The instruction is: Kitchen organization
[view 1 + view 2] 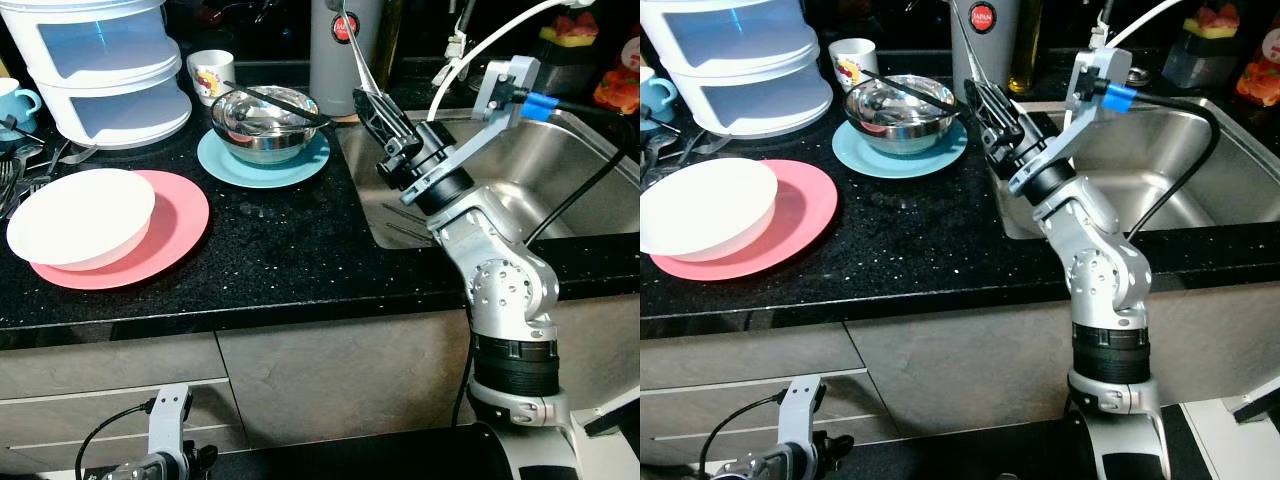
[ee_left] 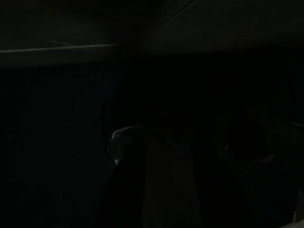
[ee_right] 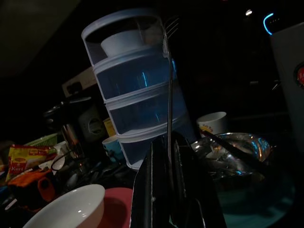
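Your right gripper (image 1: 372,108) is up over the black counter (image 1: 280,250), at the left edge of the sink (image 1: 570,170). Its two black fingers are pinched together on a fork (image 3: 169,85), which stands up from between them with the tines at the top. In the head views you can follow the thin metal handle rising from the fingertips in front of the grey canister (image 1: 345,45).

Just to the left of the gripper sits a steel bowl (image 1: 265,122) on a teal plate (image 1: 262,160), with a dark utensil (image 1: 285,103) lying across the bowl's rim. The gripper is near that bowl but apart from it.

Further left you have a white bowl (image 1: 80,215) resting on a pink plate (image 1: 170,235). Behind them stands a stack of clear plastic drawers (image 1: 100,70), with a white mug (image 1: 210,72) just beside it and a blue mug (image 1: 15,100) at the far left edge. Loose cutlery (image 1: 25,165) lies on the counter below the blue mug.

Your left gripper (image 1: 160,455) hangs low in front of the cabinet drawers (image 1: 110,400), below the counter edge. Its wrist view is almost black, and you cannot tell how its fingers stand.
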Controlling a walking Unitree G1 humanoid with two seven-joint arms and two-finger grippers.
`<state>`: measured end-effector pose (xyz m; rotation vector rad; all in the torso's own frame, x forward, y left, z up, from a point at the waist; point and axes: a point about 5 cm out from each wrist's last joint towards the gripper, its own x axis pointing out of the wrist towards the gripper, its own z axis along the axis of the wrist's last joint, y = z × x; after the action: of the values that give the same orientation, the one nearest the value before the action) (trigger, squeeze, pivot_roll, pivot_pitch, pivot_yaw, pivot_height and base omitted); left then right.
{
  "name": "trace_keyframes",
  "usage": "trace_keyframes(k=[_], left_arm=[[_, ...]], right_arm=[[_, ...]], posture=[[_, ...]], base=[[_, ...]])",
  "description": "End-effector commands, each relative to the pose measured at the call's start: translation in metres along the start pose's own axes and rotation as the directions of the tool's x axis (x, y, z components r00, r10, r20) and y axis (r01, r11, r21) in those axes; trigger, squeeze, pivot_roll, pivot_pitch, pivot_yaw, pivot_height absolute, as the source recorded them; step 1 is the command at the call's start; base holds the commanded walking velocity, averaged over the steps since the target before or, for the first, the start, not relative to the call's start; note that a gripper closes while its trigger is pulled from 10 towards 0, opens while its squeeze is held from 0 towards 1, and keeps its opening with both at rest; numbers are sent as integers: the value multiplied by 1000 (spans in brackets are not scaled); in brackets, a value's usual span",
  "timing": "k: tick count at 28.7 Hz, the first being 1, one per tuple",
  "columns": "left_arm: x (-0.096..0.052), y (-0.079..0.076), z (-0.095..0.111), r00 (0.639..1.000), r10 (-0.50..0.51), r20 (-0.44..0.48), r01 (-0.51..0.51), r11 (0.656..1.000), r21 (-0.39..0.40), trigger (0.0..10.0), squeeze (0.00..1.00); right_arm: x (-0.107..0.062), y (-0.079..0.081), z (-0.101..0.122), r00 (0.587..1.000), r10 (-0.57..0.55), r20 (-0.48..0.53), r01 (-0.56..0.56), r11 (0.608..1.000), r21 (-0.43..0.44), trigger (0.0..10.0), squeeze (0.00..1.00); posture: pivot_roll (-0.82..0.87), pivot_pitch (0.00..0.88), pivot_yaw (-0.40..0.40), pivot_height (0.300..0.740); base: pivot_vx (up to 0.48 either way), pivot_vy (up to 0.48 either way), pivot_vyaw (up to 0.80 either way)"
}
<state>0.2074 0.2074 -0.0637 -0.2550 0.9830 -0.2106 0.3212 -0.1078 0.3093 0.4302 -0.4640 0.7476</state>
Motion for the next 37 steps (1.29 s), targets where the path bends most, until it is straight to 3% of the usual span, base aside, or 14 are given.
trace_keyframes(k=[1,5,7,8,10,11,13,14,15,20,22,26,28,37], left_arm=[[-2,3,-7,999,14,-44,-14,1000,16,10000,0],[-2,5,-6,998,26,-54,-23,998,60,10000,0],[-3,6,-4,997,38,-71,-27,989,146,10000,0],[-3,6,-4,997,38,-71,-27,989,146,10000,0],[-3,7,-1,995,42,-94,-17,969,248,10000,0],[-4,8,1,993,42,-107,-9,957,291,10000,0],[-4,8,1,992,43,-114,-5,949,315,10000,0],[-4,8,2,991,43,-125,2,940,341,10000,0],[-4,8,2,991,43,-125,2,940,341,10000,0],[-5,9,3,989,43,-138,11,930,367,10000,0],[-5,9,3,989,37,-140,18,926,378,10000,0],[-4,7,2,989,13,-150,45,927,371,10000,0],[-4,6,1,989,8,-149,47,932,361,10000,0],[-3,5,0,989,0,-147,50,940,336,10000,0]], right_arm=[[3,1,-1,1000,8,4,-8,1000,-9,10000,0],[6,3,-4,1000,3,-7,-3,999,-38,10000,0],[8,0,-3,999,-30,14,30,998,-46,10000,0],[8,0,-3,999,-30,14,30,998,-46,10000,0],[6,-11,1,992,-119,37,121,990,-74,10000,0],[0,-25,4,979,-203,29,206,971,-125,10000,0],[-5,-35,6,965,-262,19,261,951,-166,10000,0],[-14,-48,10,943,-332,-10,320,917,-237,10000,0],[-14,-48,10,943,-332,-10,320,917,-237,10000,0],[-42,-77,26,876,-477,-71,394,792,-467,10000,0],[-46,-81,30,860,-506,-66,416,770,-484,10000,0],[-45,-80,28,858,-509,-64,420,769,-481,10000,0],[-38,-75,19,870,-487,-79,403,793,-457,10000,0],[-19,-60,7,896,-432,-99,355,833,-424,10000,0]], posture=[[36,94,-22,740],[40,87,-22,740],[42,85,-21,740],[42,85,-21,740],[41,81,-16,740],[38,84,-10,740],[36,85,-9,740],[30,88,-5,740],[30,88,-5,740],[14,94,8,740],[11,94,11,740],[12,98,11,740],[19,100,6,740],[25,105,-1,740]], base=[[0,0,0],[0,0,0],[0,0,0],[0,0,0],[0,0,0],[0,0,0],[0,0,0],[0,0,0],[0,0,0],[0,0,0],[0,0,0],[0,0,0],[0,-216,0],[0,-456,0]])
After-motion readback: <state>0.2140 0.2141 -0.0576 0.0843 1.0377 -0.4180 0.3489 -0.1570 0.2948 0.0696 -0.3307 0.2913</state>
